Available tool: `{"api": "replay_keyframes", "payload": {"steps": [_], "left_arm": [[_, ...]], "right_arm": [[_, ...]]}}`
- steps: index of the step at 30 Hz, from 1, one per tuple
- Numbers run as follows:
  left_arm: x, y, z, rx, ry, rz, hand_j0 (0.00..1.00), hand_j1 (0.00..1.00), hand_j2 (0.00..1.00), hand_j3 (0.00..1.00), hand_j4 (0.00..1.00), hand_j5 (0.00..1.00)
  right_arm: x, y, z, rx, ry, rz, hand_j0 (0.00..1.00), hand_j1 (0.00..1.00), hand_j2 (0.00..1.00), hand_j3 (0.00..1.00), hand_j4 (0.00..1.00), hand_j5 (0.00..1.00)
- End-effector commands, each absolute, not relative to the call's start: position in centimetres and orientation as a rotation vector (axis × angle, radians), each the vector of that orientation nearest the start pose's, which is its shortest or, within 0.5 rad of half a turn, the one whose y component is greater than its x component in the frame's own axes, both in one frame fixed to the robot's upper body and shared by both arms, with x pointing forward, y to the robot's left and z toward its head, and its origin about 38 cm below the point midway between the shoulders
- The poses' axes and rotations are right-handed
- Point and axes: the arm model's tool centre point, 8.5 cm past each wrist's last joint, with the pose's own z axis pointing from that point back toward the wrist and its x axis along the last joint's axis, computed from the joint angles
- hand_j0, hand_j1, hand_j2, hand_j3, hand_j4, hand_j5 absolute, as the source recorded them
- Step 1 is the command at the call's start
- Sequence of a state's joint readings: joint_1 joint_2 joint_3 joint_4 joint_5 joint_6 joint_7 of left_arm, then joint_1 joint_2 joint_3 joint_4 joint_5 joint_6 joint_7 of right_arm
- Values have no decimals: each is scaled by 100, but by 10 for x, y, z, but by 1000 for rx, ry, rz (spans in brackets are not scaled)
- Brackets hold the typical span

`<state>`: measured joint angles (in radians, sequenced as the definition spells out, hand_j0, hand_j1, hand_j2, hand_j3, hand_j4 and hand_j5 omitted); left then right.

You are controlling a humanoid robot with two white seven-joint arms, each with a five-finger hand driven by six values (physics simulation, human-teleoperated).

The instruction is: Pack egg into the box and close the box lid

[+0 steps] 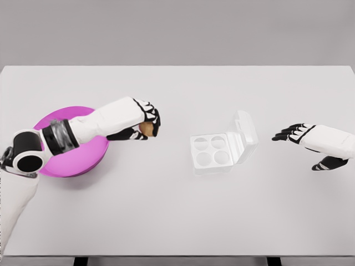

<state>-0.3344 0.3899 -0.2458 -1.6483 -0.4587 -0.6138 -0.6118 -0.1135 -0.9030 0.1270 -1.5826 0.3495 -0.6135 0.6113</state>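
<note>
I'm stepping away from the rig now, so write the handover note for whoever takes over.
Left hand: shut on the small brown egg, held just past the right rim of the round magenta bowl, above the white table.
Right hand: open, holding nothing, right of the box.
Clear plastic four-cup egg box: mid-table, its lid standing open on the right side; all four cups look empty.
Done: egg picked up.
Left: carry the egg to the box, set it in a cup, close the lid.
</note>
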Motion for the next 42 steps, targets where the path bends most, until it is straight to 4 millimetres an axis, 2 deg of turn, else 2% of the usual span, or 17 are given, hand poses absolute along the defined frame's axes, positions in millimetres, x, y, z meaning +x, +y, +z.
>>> {"api": "replay_keyframes", "payload": {"steps": [1,11,17,24,32,34,42], "left_arm": [[389,186,192,177,-1874,-1807,32,32,32,32,32,32],[384,143,183,125,-1913,-1815,32,32,32,32,32,32],[383,130,181,106,-1925,-1814,32,32,32,32,32,32],[394,94,159,75,-1865,-1842,32,32,32,32,32,32],[392,85,153,50,-1856,-1849,32,32,32,32,32,32],[389,73,153,27,-1868,-1856,32,32,32,32,32,32],[393,73,150,30,-1848,-1863,34,34,34,34,34,34]], "right_arm": [[353,-391,180,-374,-1286,1906,100,100,100,100,100,100],[352,-397,190,-392,-1271,1923,100,100,100,100,100,100],[351,-399,198,-397,-1270,1937,100,100,100,100,100,100],[352,-399,202,-400,-1282,1931,100,100,100,100,100,100],[350,-393,203,-394,-1291,1948,100,100,100,100,100,100],[350,-393,203,-393,-1293,1947,100,100,100,100,100,100],[350,-393,202,-392,-1288,1950,100,100,100,100,100,100]]}}
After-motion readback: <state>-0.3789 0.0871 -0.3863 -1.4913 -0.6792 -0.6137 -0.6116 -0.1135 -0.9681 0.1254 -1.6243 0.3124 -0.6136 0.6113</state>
